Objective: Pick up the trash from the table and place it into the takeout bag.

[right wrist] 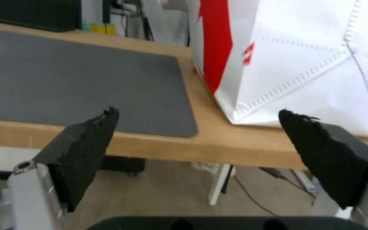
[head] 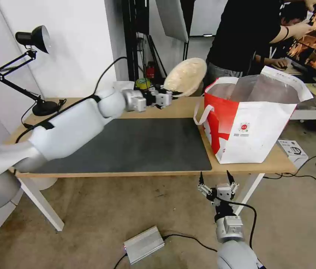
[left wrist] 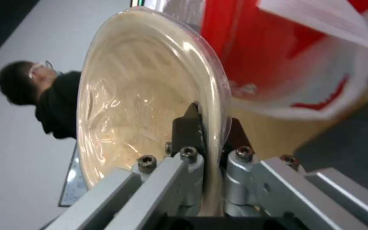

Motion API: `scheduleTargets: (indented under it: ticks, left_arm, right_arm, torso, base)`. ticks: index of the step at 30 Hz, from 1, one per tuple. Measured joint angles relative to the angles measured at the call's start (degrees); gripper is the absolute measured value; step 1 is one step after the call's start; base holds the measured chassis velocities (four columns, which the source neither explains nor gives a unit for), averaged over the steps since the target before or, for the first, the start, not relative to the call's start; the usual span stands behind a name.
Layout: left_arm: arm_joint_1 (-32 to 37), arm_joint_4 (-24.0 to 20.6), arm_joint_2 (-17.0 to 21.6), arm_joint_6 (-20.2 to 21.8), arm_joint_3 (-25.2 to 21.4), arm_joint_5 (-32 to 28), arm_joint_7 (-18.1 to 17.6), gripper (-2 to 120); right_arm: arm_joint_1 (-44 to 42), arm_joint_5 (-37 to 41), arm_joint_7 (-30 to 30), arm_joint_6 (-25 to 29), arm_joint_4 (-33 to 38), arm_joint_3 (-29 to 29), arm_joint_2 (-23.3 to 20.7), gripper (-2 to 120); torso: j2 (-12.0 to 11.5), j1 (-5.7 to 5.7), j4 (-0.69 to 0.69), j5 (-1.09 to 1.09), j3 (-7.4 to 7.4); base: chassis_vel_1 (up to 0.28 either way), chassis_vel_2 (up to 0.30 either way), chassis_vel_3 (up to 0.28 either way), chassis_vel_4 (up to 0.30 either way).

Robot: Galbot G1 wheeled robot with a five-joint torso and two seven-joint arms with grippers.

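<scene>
The left pincer (head: 169, 98), at the end of an arm stretched across the far edge of the surface (head: 180, 109), clamps the rim of the soiled beige shallow bowl (head: 186, 76) and holds it tilted on edge in the air, its hollow turned toward the head camera. The takeout bag (head: 251, 127) stands open just to the robot's right of the bowl, its mouth roughly level with the bowl's lower rim, so the carry that remains is probably short and sideways, with the bowl's broad face needing to clear the near wall of the bag. From the left wrist, the fingers (left wrist: 187, 132) pinch the rim from both sides. The right pincer (head: 217, 182) hangs spread and empty below the front edge of the surface, near the bag's corner.
</scene>
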Motion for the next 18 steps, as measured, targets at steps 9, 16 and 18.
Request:
scheduleTargets:
  ticks: [9,16,18]
  left_arm:
    - [0.05,3.84,-5.71,0.19,-2.90,6.04,-0.24,1]
    - [0.06,6.72,-9.27,0.19,-5.58,11.30,-1.47,1]
    - [-0.06,7.96,-11.04,0.10,-6.86,13.60,-1.85,1]
  right_arm:
    - [-0.75,-0.71,0.02,0.09,-0.01,0.22,0.62,97]
    - [-0.96,-0.79,0.03,0.12,0.00,0.34,0.38,97]
    - [-1.03,-0.85,0.03,0.12,0.00,0.35,0.38,97]
  torso:
    - [0.01,0.00,0.00,0.00,0.00]
    - [0.01,0.00,0.02,0.00,0.00]
    - [0.01,0.00,0.01,0.00,0.00]
  base:
    - [0.000,0.000,0.000,0.000]
    - [0.000,0.000,0.000,0.000]
    - [0.000,0.000,0.000,0.000]
